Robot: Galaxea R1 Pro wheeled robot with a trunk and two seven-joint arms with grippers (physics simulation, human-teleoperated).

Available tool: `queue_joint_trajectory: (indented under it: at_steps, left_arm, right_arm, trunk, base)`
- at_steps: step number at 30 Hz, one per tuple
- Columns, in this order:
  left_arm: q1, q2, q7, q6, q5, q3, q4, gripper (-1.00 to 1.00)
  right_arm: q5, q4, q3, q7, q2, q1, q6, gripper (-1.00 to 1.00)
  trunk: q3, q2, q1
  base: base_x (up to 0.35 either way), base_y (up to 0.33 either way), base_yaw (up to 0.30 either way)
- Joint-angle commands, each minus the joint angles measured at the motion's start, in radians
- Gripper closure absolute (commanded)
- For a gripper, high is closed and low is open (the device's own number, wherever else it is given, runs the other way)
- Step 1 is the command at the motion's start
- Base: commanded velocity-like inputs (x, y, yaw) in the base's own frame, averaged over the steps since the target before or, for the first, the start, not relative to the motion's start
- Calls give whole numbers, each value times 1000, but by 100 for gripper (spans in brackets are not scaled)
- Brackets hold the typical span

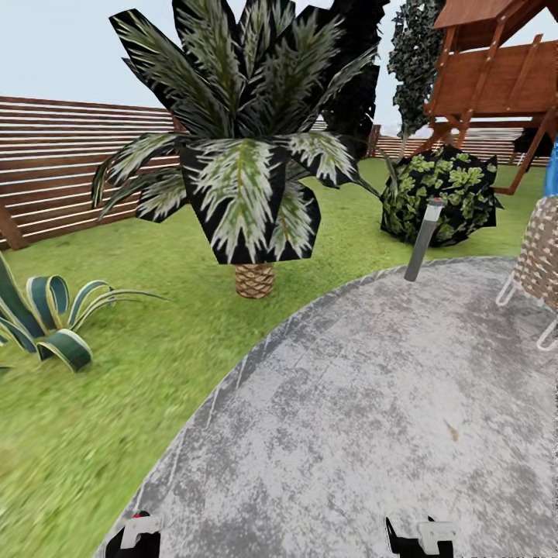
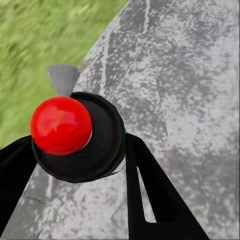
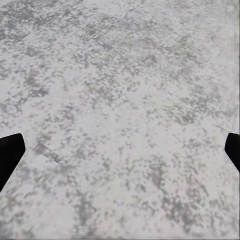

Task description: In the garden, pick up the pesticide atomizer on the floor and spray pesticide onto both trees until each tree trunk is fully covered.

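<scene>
1. Already my left hand (image 2: 75, 165) pinches the sprayer (image 2: 80, 137), red cap toward the wrist camera.
2. My right hand (image 3: 120, 150) is spread over the grey paving (image 1: 372, 403).
3. No pale tree trunks ahead, so I must turn to find them.

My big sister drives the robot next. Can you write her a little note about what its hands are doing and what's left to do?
Left gripper: shut on the pesticide atomizer, black with a red top.
Right gripper: open, holding nothing, over the grey paving.
Head view: robot stands on the paving at the lawn edge, facing a short palm, a bush, the fence and the play tower.
Done: atomizer picked up.
Left: find both trees with thick pale trunks and spray each trunk all over.
</scene>
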Motion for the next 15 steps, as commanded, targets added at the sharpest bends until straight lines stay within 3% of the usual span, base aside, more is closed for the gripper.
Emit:
queue_joint_trajectory:
  at_steps: [1,6,15]
  left_arm:
    - [0,0,0,0,0,0,0,100]
    - [0,0,-1,0,0,0,0,100]
    - [0,0,0,0,0,0,0,100]
  right_arm:
    - [0,0,0,0,0,0,0,-100]
    - [0,0,0,0,0,0,0,-100]
    - [0,0,0,0,0,0,0,-100]
  trunk:
    - [0,0,0]
    - [0,0,0]
    - [0,0,0]
  base:
    - [-5,-246,-45]
    - [-63,-260,-51]
    - [-195,-226,-237]
